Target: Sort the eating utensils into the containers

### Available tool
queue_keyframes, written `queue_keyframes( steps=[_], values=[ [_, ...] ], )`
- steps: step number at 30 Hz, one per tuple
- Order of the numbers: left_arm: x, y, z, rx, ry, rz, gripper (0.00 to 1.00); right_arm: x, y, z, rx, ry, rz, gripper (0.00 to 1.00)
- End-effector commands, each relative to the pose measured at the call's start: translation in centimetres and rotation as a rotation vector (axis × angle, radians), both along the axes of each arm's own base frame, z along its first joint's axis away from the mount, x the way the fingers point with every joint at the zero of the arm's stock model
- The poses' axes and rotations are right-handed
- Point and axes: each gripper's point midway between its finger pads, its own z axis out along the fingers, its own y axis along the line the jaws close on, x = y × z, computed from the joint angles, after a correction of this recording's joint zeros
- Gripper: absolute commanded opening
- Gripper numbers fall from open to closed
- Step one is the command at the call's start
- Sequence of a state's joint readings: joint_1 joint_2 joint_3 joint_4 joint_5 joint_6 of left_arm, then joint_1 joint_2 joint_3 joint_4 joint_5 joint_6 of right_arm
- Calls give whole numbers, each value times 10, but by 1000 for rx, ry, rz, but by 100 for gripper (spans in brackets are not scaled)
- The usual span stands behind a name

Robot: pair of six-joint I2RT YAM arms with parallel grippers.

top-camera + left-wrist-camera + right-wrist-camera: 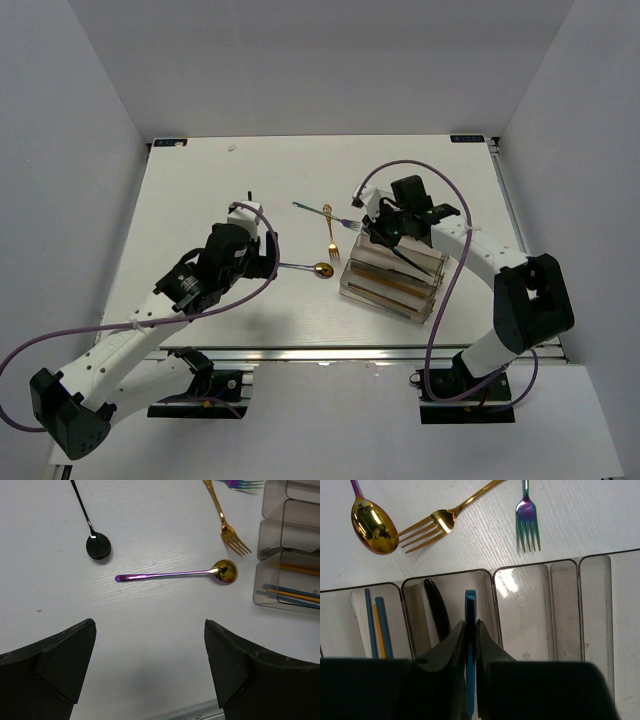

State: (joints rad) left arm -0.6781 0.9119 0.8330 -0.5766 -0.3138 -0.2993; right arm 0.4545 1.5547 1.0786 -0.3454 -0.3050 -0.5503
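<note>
My right gripper point(470, 626) is shut on the blue knife point(470, 604) and holds it over a middle compartment of the clear organizer tray point(535, 566), beside the black knife point(438, 611) that lies in that compartment. Blue and wooden chopsticks point(377, 625) lie in the compartment to the left. On the table lie the gold-bowled purple-handled spoon point(175, 573), the gold fork point(227, 526), the iridescent fork point(527, 517) and the black spoon point(98, 546). My left gripper point(150, 645) is open and empty, just short of the purple handle. In the top view the right gripper point(375, 232) is over the tray's far end point(393, 290).
The tray point(287, 555) stands to the right of the loose cutlery. The table's near edge with its metal rail point(330, 352) runs just behind my left gripper point(262, 255). White walls enclose the table at the back and both sides.
</note>
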Motion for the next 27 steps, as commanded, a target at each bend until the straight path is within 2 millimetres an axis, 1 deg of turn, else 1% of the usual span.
queue_keyframes(
  steps=[1,5,6,10,11,12,13,15,16,17,19,20,22,23,24,25,26,27],
  values=[
    [1,4,-7,-1,1,37,98,11,5,25,39,-136,-6,0],
    [0,4,-6,-6,-3,36,98,11,9,28,63,-139,-6,0],
    [0,4,-7,-4,0,36,98,13,11,32,74,-156,-7,0],
    [1,6,-8,3,-2,46,98,10,18,42,110,-155,-2,30],
    [2,7,-8,5,-2,50,98,11,21,49,124,-161,-6,33],
    [2,8,-8,6,-4,58,98,11,23,51,132,-161,-6,43],
    [2,9,-8,9,-4,64,98,10,26,55,142,-166,-2,60],
    [3,12,-8,16,-7,85,98,9,32,63,161,-166,-6,74],
    [4,15,-8,21,-9,98,98,9,34,68,169,-169,-10,85],
    [5,20,-8,28,-16,126,98,9,36,72,179,-174,-16,89],
    [9,27,-7,38,-22,167,98,10,44,84,216,-176,-49,89],
    [9,32,-8,40,-19,204,98,15,48,92,246,-194,-65,89],
    [17,57,-4,74,-46,338,98,18,59,104,326,-163,-136,89],
    [18,69,-5,70,-45,413,98,22,65,109,368,-153,-152,89],
    [20,89,0,99,-73,518,98,16,78,118,417,-120,-111,89],
    [21,107,2,99,-79,604,98,17,85,112,429,-72,-117,89],
    [20,118,2,92,-79,669,98,16,92,111,428,-59,-104,89],
    [19,132,6,106,-99,737,98,12,104,115,407,-59,-83,89]
  ],
)
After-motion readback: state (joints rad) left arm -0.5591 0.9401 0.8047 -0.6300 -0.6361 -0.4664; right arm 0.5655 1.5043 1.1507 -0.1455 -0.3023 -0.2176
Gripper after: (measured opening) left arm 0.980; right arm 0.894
